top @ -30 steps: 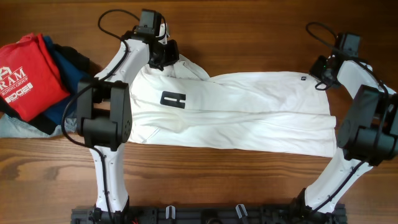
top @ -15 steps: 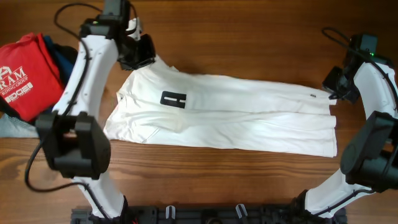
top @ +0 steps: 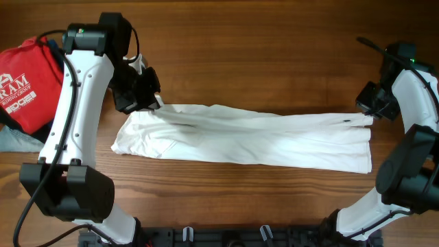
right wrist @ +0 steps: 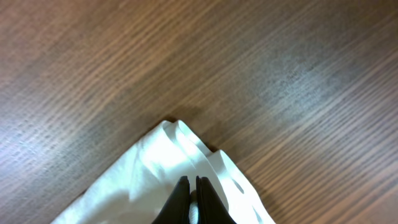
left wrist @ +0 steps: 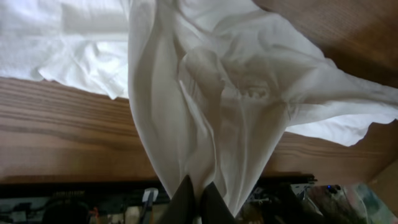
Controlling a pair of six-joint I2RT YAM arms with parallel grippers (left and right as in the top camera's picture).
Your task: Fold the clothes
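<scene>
T-shirt [top: 260,140], white, is lying across the middle of the table [top: 274,41] as a long band running left to right. Its near edge is roughly straight and its right end squared off.

Against half a second ago the band is narrowing. The far edge is being carried over toward the near side. The black print that showed on the chest then is now folded out of sight.

Left gripper [top: 152,103] has come nearer from its far-left spot and is now sitting at the band's far-left corner. In the left wrist view its tips [left wrist: 194,200] are pressed together on a bunch of cloth, and the shirt is fanning away from them in loose folds. The left arm is running up the table's left side and bending back in toward the shirt.

Right gripper [top: 370,116] has also shifted slightly nearer and is holding the far-right corner. In the right wrist view its tips [right wrist: 191,198] are closed, pinching the layered corner over bare wood. The right arm is arching along the right edge.

Red shirt [top: 31,86] with white lettering is lying at the far left edge, apart from the T-shirt.
</scene>
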